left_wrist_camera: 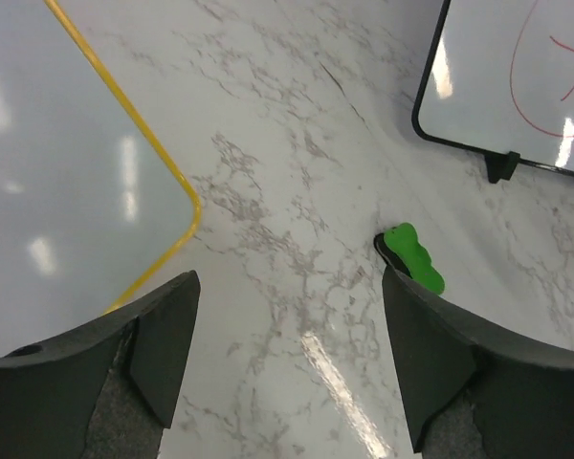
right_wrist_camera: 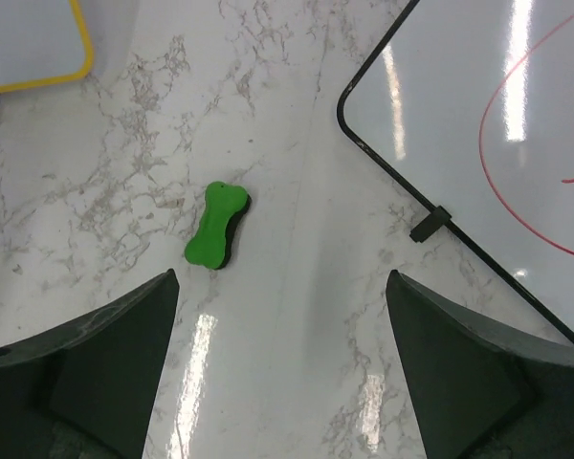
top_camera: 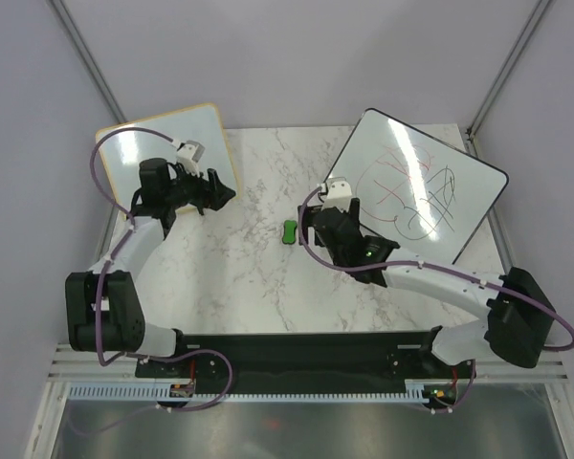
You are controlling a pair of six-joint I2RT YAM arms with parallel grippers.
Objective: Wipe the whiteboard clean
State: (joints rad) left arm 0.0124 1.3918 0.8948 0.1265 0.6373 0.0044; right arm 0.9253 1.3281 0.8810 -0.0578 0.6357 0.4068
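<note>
The black-framed whiteboard [top_camera: 416, 186] lies at the back right, covered with red and black scribbles; its corner also shows in the left wrist view [left_wrist_camera: 517, 76] and the right wrist view [right_wrist_camera: 497, 124]. A green bone-shaped eraser [top_camera: 290, 231] lies on the marble between the arms, also in the left wrist view [left_wrist_camera: 413, 256] and the right wrist view [right_wrist_camera: 217, 226]. My right gripper [top_camera: 318, 222] is open and empty, just right of the eraser and left of the board. My left gripper [top_camera: 215, 194] is open and empty, hovering by the yellow-framed board.
A second whiteboard with a yellow frame [top_camera: 167, 148] lies at the back left, also in the left wrist view [left_wrist_camera: 67, 172] and the right wrist view [right_wrist_camera: 29, 43]. The marble tabletop [top_camera: 258, 277] runs between the boards. Grey walls stand behind.
</note>
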